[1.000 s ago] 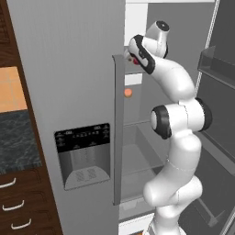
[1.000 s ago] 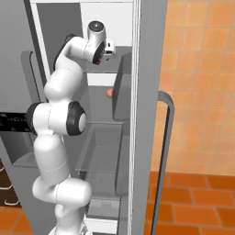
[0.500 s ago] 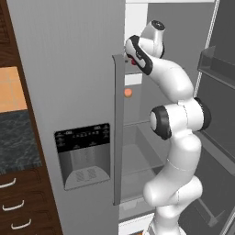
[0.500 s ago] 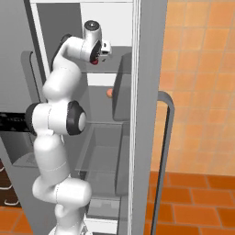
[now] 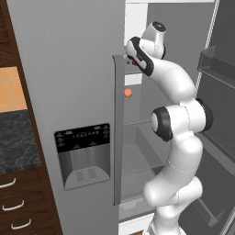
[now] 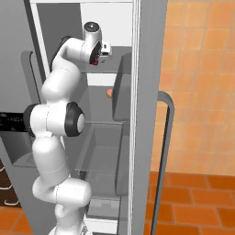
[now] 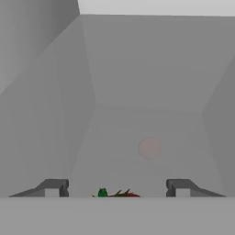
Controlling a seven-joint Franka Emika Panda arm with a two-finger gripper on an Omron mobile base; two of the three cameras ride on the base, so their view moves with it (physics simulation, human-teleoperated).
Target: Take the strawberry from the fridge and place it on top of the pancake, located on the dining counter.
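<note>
1. Fridge (image 5: 69,92) interior, upper shelf: from your left base view, the white arm reaches up past the closed left door's handle (image 5: 118,133), its hand tucked behind the door edge.
2. Your right base view shows the gripper (image 6: 106,49) from the other side, level with the upper shelf, beside the open right door (image 6: 149,92).
3. Your hand view shows the strawberry (image 7: 120,194), red with green leaves, lying on the shelf between the two fingertips (image 7: 57,187), which stand apart on either side without touching it.
4. A small orange fruit (image 5: 128,92) sits on a lower shelf; through the hand view's translucent shelf it appears as a faint blur.
</note>
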